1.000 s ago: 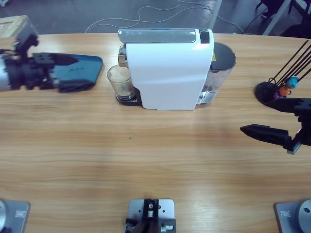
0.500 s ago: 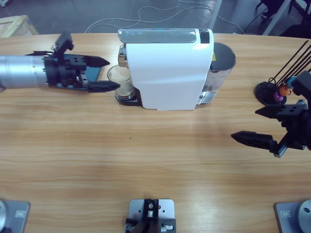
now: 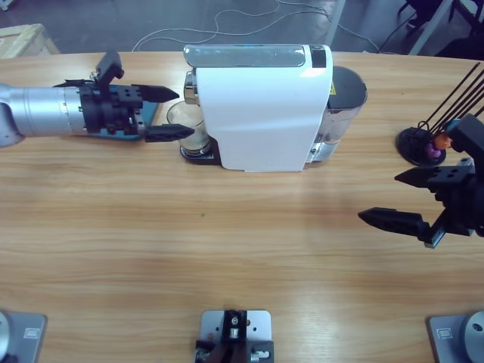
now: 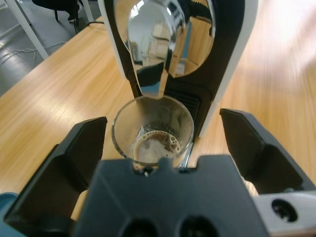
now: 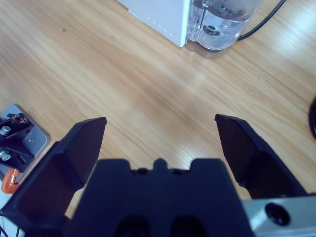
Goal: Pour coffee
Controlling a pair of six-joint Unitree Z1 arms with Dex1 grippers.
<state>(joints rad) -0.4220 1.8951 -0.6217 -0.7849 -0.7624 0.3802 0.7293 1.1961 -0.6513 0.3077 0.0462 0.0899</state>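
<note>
Level, the left gripper (image 3: 168, 114) straddles the glass (image 3: 185, 127), jaws apart

The coffee machine (image 3: 261, 113) is white with a silver top and chrome spout. The glass (image 4: 153, 131) is clear, holding dark brown coffee (image 4: 154, 150) ringed with pale foam. The table (image 3: 227, 249) is light, streaked wood grain. Both grippers' jaws are black.

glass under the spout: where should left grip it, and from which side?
Grip the glass cup across its round side wall, coming level from the open side facing away from the white machine. The spout hangs over its rim, so a top grasp looks blocked. The left gripper, jaws open, already straddles it.
</note>
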